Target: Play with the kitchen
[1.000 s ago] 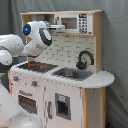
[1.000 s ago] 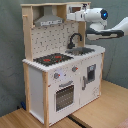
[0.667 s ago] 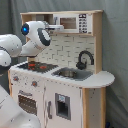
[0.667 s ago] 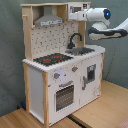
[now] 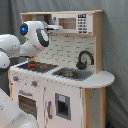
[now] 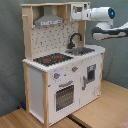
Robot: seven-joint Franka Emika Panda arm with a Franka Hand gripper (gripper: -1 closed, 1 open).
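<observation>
The kitchen (image 5: 75, 102) (image 6: 37, 87) stands upright, made of white panels and pale wood. Its black-red hob (image 6: 52, 59) (image 5: 37, 65) lies beside the sink (image 6: 82, 50) (image 5: 71, 74), with the black tap (image 6: 75, 39) (image 5: 85, 57) behind. The grey hood (image 6: 49, 20) hangs above the hob. The windowed oven door (image 6: 64, 96) is closed. My gripper (image 6: 75, 14) (image 5: 54, 27) is up at the top shelf, next to the microwave panel (image 5: 76, 23). The white arm (image 6: 102, 20) (image 5: 35, 35) reaches in level with that shelf.
A grey curtain (image 6: 10, 50) hangs behind the kitchen. The kitchen stands on a wooden table (image 6: 107, 107). The arm's white lower links (image 5: 10, 112) fill the first exterior view's lower left corner.
The arm has shifted only slightly; the gripper stays at the top shelf.
</observation>
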